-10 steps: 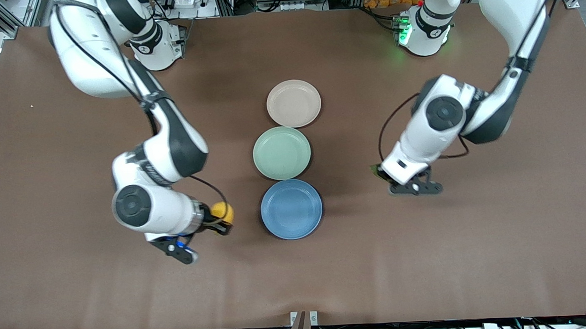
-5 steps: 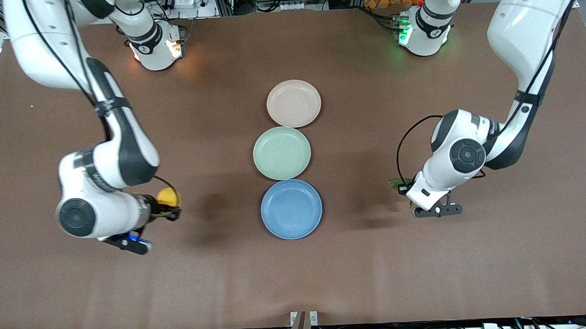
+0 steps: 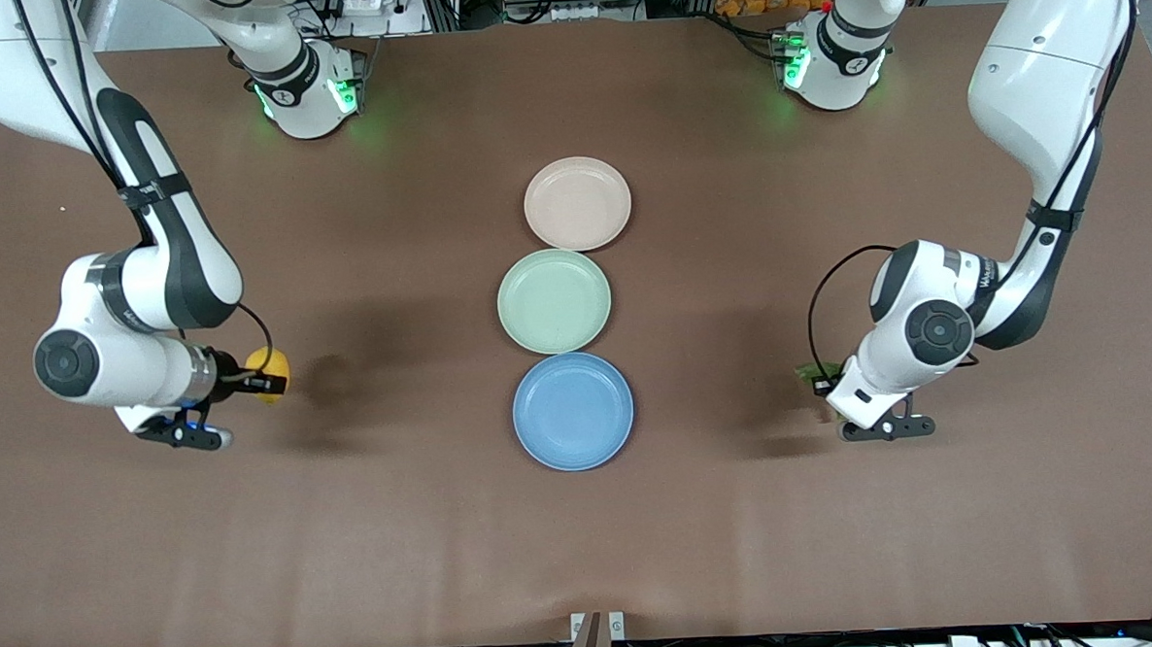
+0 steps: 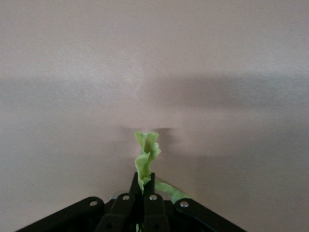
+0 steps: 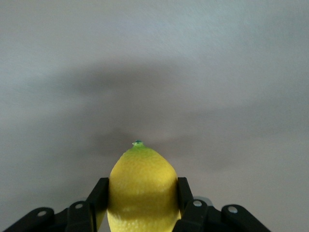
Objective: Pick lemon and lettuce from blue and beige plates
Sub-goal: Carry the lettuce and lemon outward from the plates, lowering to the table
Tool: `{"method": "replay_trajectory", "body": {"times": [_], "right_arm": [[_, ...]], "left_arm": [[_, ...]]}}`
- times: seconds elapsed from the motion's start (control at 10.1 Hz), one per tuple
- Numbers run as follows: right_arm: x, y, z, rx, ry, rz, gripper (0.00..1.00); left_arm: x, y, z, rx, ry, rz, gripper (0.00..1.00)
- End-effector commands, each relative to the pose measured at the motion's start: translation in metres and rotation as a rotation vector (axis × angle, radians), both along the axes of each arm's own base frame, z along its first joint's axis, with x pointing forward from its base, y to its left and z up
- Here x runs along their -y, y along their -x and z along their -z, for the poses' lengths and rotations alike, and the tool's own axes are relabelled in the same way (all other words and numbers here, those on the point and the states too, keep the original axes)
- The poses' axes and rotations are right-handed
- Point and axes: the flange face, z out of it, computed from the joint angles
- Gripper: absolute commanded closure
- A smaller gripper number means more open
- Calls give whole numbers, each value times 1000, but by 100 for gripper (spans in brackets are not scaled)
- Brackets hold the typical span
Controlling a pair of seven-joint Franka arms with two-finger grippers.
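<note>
Both picks look done: the right gripper (image 3: 265, 380) clamps the lemon (image 3: 269, 374) over bare table toward the right arm's end from the blue plate (image 3: 573, 411); the left gripper (image 3: 825, 387) pinches the lettuce (image 3: 813, 373) toward the left arm's end, presumably for set-down.

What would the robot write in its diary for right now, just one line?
right gripper: shut on lemon, over bare table | left gripper: shut on lettuce, over bare table | blue plate, beige plate: empty

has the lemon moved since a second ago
Yes. Held in the right gripper, the lemon has been carried away from the blue plate, toward the right arm's end of the table.
</note>
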Motion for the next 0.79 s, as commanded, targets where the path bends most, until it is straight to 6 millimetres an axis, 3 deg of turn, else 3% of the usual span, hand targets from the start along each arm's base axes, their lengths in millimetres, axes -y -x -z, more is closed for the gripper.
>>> {"method": "replay_trajectory", "body": {"times": [0.0,0.1,0.3,0.4,0.5,0.69], "right_arm": [[19,30,9,23,15,-45,100],[19,32,14,19,13,-47,96],[20,36,25,0,9,-54,80],[21,37,27,-4,7,-67,60],[24,36,24,-5,1,-97,43],[32,34,12,-8,2,-103,12]], "left_arm": [[-16,-9,7,24,-19,53,100],[-23,-11,11,32,-18,84,100],[-28,-14,11,47,-18,118,1],[-27,-16,8,52,-19,155,0],[-33,-28,-11,90,-19,146,0],[-47,-35,-46,113,-26,111,0]]}}
